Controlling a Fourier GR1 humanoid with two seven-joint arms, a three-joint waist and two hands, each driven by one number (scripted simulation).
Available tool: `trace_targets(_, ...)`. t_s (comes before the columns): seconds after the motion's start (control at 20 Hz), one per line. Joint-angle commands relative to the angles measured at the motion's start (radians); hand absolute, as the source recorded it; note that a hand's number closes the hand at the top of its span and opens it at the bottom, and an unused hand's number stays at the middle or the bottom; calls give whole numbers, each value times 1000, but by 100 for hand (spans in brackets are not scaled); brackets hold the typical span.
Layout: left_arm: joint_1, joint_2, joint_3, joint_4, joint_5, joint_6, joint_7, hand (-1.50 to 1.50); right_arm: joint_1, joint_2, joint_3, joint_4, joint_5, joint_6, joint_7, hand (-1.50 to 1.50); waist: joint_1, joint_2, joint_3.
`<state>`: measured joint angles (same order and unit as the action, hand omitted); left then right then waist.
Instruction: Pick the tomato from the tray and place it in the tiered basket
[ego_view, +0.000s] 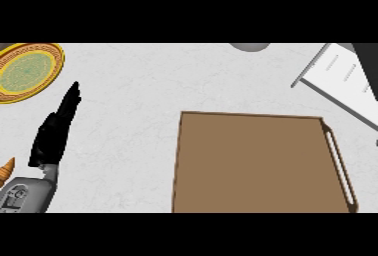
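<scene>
**Tray bare, tomato not seen**

Brown tray (251, 165) on worktop (148, 100): its visible surface holds nothing. Tomato in no view. Left hand (55, 132) at left, fingers straight, pressed together, holding nothing. Yellow-rimmed plate (28, 71) top left.

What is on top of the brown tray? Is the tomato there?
The brown tray shows only its bare brown surface, with no tomato on the part in view. Its near edge runs out of the picture, so anything there cannot be seen.
</scene>
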<state>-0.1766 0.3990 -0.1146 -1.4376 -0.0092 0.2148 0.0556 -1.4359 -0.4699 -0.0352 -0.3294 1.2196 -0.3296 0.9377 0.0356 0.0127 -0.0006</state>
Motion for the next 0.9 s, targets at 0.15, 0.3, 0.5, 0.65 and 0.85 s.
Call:
trace_targets(0.15,-31,-11,10,43,-14,-4,-1,0,23,-110,61,104,95,88,-2,150,-9,3,0)
trace_targets(0.3,-22,-18,13,31,-17,-13,0,0,-6,-121,53,106,95,128,7,150,-5,-1,0)
trace_targets(0.5,23,-43,4,26,-42,3,-23,0,58,-166,20,72,48,142,-146,150,-19,-7,1)
trace_targets(0.65,7,6,52,-30,-9,-36,28,0,107,-179,-22,71,8,105,-192,150,-13,-6,1)
trace_targets(0.85,1,-20,35,-30,-36,-25,34,0,148,-167,-64,67,-41,108,-249,150,-17,-7,1)
